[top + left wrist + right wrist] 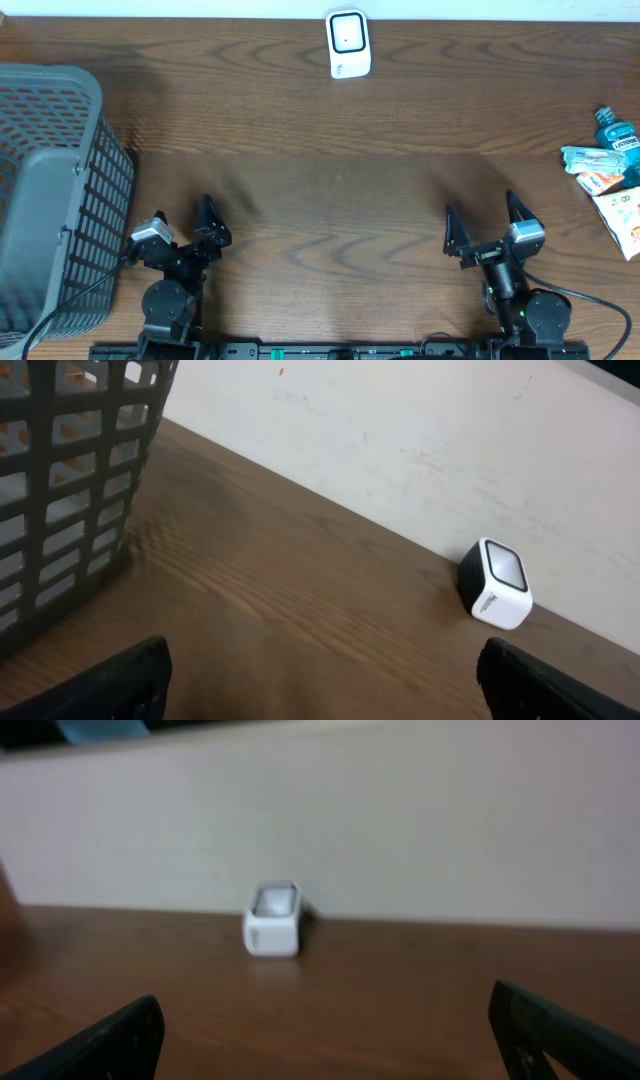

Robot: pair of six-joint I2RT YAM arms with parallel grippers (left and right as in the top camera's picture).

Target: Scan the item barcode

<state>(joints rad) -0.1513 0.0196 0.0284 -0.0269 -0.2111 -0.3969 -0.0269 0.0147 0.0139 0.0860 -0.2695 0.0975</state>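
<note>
Wooden table (330,150): both arms folded low at near edge, left pincer (183,208) and right pincer (480,205) released wide, empty, pointing toward white scanner (348,43) at far edge; item packets (620,215) lie far right.

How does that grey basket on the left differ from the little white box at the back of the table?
The basket is grey; the white box is white with a dark-rimmed window on its face. The basket is much larger than the white box. The basket's walls are an open lattice, while the white box is solid and closed. Both stand on the wooden table, with nothing gripping them.
</note>
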